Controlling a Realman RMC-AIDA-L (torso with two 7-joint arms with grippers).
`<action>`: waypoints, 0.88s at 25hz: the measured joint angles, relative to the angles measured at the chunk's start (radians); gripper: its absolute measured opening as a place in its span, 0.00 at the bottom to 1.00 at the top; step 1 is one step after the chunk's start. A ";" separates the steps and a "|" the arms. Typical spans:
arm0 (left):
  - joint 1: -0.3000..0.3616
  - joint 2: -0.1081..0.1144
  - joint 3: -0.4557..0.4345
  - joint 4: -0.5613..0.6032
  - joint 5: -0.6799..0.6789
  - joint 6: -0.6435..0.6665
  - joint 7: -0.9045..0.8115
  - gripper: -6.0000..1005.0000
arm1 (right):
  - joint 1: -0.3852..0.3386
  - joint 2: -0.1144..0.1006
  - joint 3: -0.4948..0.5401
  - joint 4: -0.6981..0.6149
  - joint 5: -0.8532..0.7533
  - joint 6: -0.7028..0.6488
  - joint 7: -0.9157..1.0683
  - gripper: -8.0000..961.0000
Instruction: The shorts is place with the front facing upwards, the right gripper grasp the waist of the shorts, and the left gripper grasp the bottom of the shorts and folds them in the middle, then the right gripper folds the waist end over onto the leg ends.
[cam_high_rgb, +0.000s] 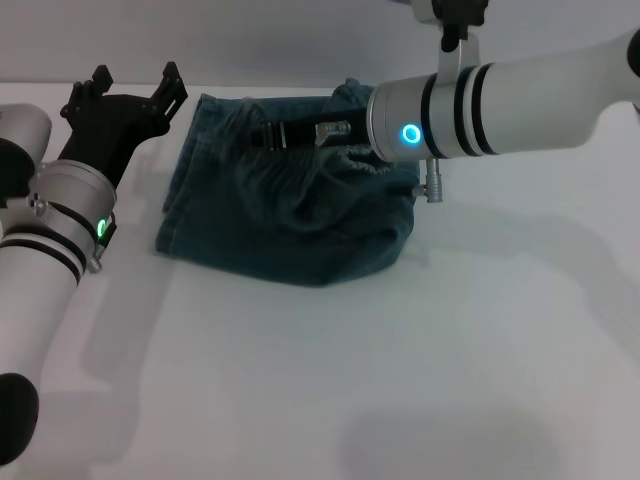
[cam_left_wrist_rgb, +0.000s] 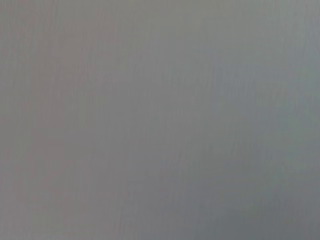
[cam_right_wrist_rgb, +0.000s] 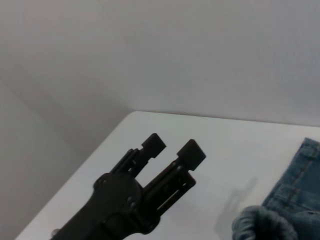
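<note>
- The shorts (cam_high_rgb: 290, 215) lie on the white table (cam_high_rgb: 400, 380), toward its far side, folded into a rumpled, roughly square bundle of blue denim.
- The waist (cam_high_rgb: 352, 160), with its puckered ridges, sits on top of the bundle near its right far corner, bunched up rather than flat.
- A straight stitched edge runs along the bundle's left side, and a rounded fold forms the near edge.
- The right gripper (cam_high_rgb: 262, 135) reaches in from the right on its white arm, held well above the table over the far part of the shorts, its black body stretched over the denim just beside the waist.
- Cloth folds hide its tips, so though its fingers are nearly closed, I cannot tell whether they have hold of the fabric.
- The left gripper (cam_high_rgb: 135, 85) sits just beside the left far corner of the shorts, over bare table.
- Its two black fingers (cam_right_wrist_rgb: 152, 143) stand apart with a clear gap between them and nothing in it; the right wrist view shows them over the table corner, apart from the denim (cam_right_wrist_rgb: 295, 195).
- The left wrist view shows only plain grey.
</note>
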 joint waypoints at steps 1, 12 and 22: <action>0.000 0.000 0.001 0.002 0.000 0.001 0.000 0.86 | 0.000 -0.001 0.000 -0.001 0.014 0.005 -0.017 0.08; -0.014 0.002 0.014 0.019 0.002 0.006 0.000 0.86 | -0.038 -0.001 0.035 0.044 0.031 -0.019 -0.147 0.34; -0.013 0.010 0.049 -0.011 0.031 0.027 0.008 0.86 | -0.452 0.004 -0.042 0.364 -0.128 -0.724 -0.376 0.53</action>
